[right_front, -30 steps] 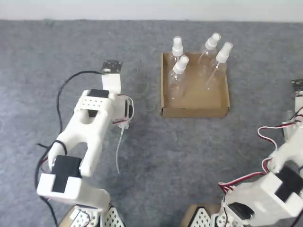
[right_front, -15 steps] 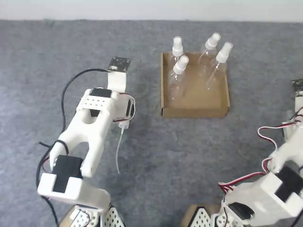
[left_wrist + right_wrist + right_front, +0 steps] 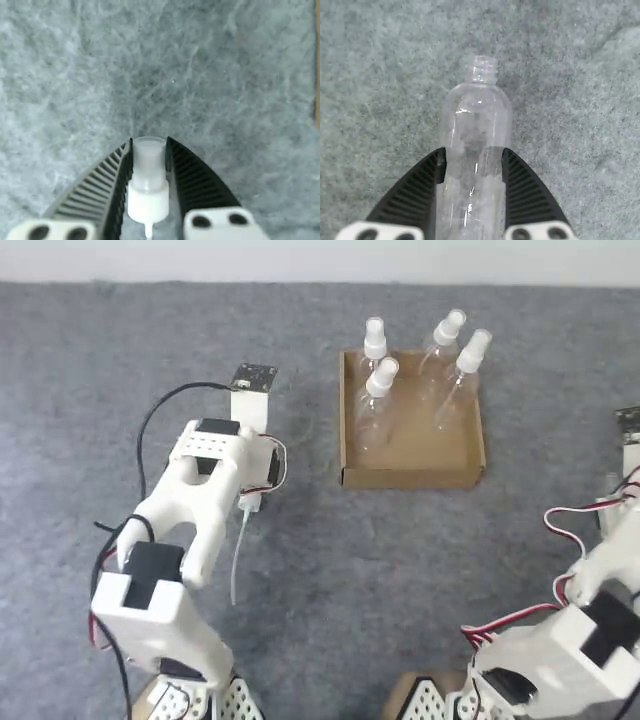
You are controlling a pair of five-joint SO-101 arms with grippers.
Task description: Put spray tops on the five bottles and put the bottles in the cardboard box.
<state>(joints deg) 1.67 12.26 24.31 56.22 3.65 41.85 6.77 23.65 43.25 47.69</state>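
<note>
While left gripper clamps the spray top, right gripper clamps the open bottle. Dangling tube, centre-left, may miss the neck if tilted.

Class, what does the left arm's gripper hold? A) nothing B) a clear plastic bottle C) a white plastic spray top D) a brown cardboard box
C: the left gripper is shut on the white plastic spray top; the clear plastic bottle is in the right gripper.

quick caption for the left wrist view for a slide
Left gripper clamped on a spray top, held over grey carpet.
</note>
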